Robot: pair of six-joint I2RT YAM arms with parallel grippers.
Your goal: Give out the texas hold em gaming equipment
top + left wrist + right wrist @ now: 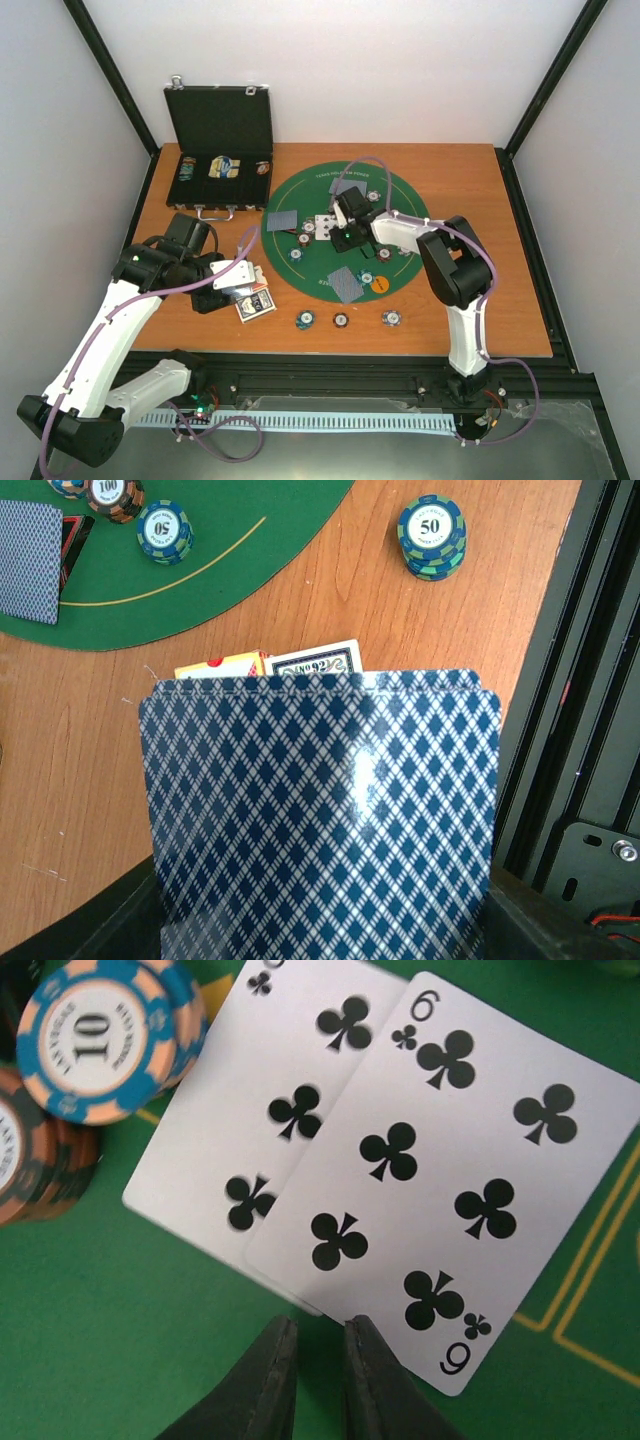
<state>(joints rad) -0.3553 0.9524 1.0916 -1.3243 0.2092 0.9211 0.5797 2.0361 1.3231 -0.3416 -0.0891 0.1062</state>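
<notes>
two club cards [440, 1170] lie flat on felt [110, 1350]: thin, slick, pinch an edge. right gripper [318, 1360] nearly closed, empty; left gripper [325, 935] clamps blue-backed cards [320, 810].

The playing card [320, 820] in the left wrist view has a back of dark blue and white diamond lattice. At its 12 o'clock a card box [225, 666] shows red and yellow. The chip stack [431, 535] at 1 o'clock is dark blue with green edge stripes and a white centre. The six of clubs [450, 1170] is white with black pips. The chip [95, 1035] at its 10 o'clock is blue striped with peach. The round mat [308, 275] is green with yellow lines, with an orange disc [379, 284] at its 5 o'clock. The table [480, 250] is orange-brown woodgrain.
</notes>
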